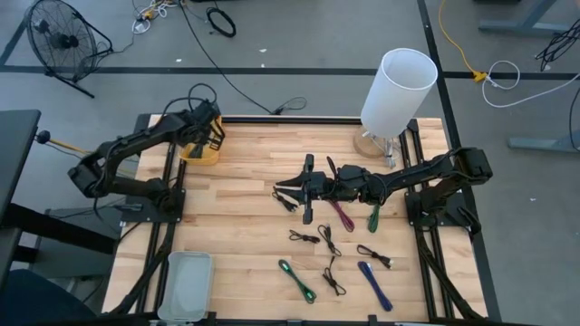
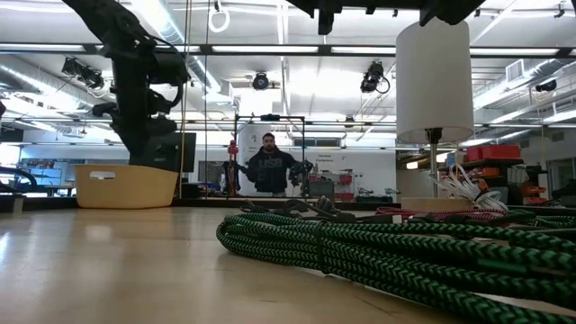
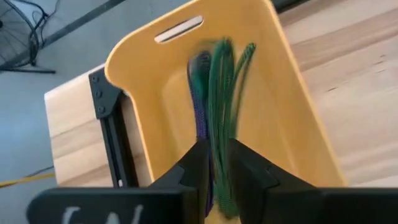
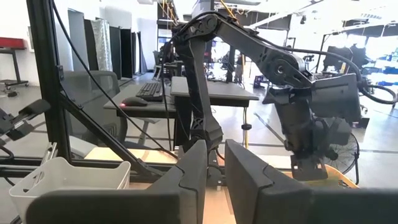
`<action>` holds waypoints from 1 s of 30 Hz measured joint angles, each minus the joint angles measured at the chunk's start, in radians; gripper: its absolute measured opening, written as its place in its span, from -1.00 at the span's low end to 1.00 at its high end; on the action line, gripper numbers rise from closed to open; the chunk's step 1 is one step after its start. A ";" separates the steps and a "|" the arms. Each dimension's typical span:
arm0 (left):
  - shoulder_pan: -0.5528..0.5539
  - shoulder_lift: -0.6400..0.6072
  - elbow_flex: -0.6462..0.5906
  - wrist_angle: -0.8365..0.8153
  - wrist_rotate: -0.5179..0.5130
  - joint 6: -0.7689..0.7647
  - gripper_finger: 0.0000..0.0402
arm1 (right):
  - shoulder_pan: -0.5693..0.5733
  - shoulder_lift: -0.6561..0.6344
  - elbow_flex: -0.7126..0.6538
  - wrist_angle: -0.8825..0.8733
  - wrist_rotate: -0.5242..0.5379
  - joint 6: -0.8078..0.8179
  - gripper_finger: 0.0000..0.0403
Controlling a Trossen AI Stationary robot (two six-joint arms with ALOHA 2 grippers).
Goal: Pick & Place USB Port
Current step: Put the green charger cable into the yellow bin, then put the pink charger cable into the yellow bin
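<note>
A yellow bin (image 1: 201,152) (image 3: 280,112) stands at the table's far left corner, with a purple USB cable (image 3: 200,93) lying inside it. My left gripper (image 1: 207,136) (image 3: 217,180) hangs over the bin, pointing steeply down, its fingers a narrow gap apart. A coiled green USB cable (image 3: 219,93), blurred, runs through that gap and down into the bin. My right gripper (image 1: 306,187) (image 4: 215,180) is level above the table's middle, slightly open with nothing between its fingers. More cables lie below and around it. My left gripper has the green cable's upper end (image 3: 221,186) in the narrow gap between its two fingers, which come from above, slanting down. The cable is blurred while fingers and bin are sharp. I cannot tell whether the fingers touch it.
Loose cables lie on the table: black (image 1: 288,197), dark red (image 1: 343,215), green (image 1: 372,217) (image 1: 297,279), blue (image 1: 374,284), and small black ones (image 1: 331,240). A white lamp (image 1: 399,91) is at the far right, a white tray (image 1: 188,282) near left. A person (image 2: 270,166) stands beyond the table.
</note>
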State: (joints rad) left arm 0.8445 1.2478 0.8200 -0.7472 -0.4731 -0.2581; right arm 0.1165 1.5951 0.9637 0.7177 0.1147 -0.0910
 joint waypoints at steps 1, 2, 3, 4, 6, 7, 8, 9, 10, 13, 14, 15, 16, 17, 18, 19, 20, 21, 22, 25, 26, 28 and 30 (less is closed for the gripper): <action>0.000 0.003 0.000 0.002 -0.005 0.000 -0.64 | 0.000 0.000 0.000 0.000 0.000 0.000 -0.71; 0.000 0.008 0.000 0.002 -0.008 0.000 -0.62 | 0.000 0.000 0.000 0.000 0.000 0.000 -0.71; 0.000 0.010 0.000 0.003 -0.010 0.002 -0.61 | 0.000 0.000 0.000 0.000 0.000 0.000 -0.71; 0.001 0.011 0.000 0.011 -0.015 0.008 -0.59 | 0.000 0.000 0.000 0.000 0.000 0.000 -0.71; 0.001 0.010 0.000 0.028 -0.042 0.023 -0.56 | 0.000 0.000 0.000 0.000 0.000 0.000 -0.71; 0.001 0.009 0.000 0.041 -0.047 0.035 -0.54 | 0.000 0.000 0.000 0.000 0.000 0.000 -0.71; 0.001 0.009 0.000 0.057 -0.045 0.054 -0.53 | 0.000 0.000 0.000 0.000 0.000 0.000 -0.71; 0.001 0.009 0.000 0.069 -0.037 0.064 -0.53 | 0.000 0.000 0.000 0.000 0.000 0.000 -0.71; 0.001 0.009 0.000 0.073 -0.020 0.067 -0.52 | 0.000 0.000 0.000 0.000 0.000 0.000 -0.71; 0.001 0.009 0.000 0.116 0.074 0.083 -0.53 | 0.000 0.000 0.000 0.000 0.000 0.000 -0.71; 0.001 0.009 0.000 0.128 0.108 0.091 -0.53 | 0.000 0.000 0.000 0.000 0.000 0.000 -0.71; 0.000 0.009 0.000 0.138 0.146 0.098 -0.53 | 0.000 0.000 0.000 0.000 0.000 0.000 -0.71; -0.002 0.009 0.000 0.152 0.188 0.113 -0.53 | 0.000 0.000 0.000 0.000 0.000 0.000 -0.71; -0.005 0.009 0.000 0.169 0.233 0.131 -0.53 | 0.000 0.000 0.000 0.000 0.000 0.000 -0.71; -0.009 0.009 0.000 0.182 0.278 0.145 -0.53 | 0.000 0.000 0.000 0.000 0.000 0.000 -0.71; -0.014 0.007 0.000 0.194 0.324 0.160 -0.53 | 0.000 0.000 0.000 0.000 0.000 0.000 -0.71; -0.021 0.004 0.000 0.204 0.370 0.165 -0.53 | 0.000 0.000 0.000 0.000 0.000 0.000 -0.71; -0.029 -0.001 0.000 0.213 0.409 0.166 -0.53 | 0.000 0.000 0.000 0.000 0.000 0.000 -0.71; -0.039 -0.009 0.000 0.226 0.445 0.167 -0.53 | 0.000 0.000 0.000 0.000 0.000 0.000 -0.71; -0.067 -0.051 0.000 0.249 0.528 0.183 -0.53 | 0.000 0.000 0.000 0.000 0.000 0.000 -0.71; -0.077 -0.072 0.000 0.260 0.549 0.187 -0.53 | 0.000 0.000 0.000 0.000 0.000 0.000 -0.71; -0.100 -0.126 0.000 0.290 0.592 0.193 -0.53 | 0.000 0.000 0.000 0.000 0.000 0.000 -0.71; -0.131 -0.191 0.000 0.324 0.641 0.198 -0.53 | 0.000 0.000 0.000 0.000 0.000 0.000 -0.71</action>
State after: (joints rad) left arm 0.7139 1.0563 0.8200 -0.4235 0.1684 -0.0599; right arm 0.1165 1.5951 0.9638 0.7181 0.1150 -0.0914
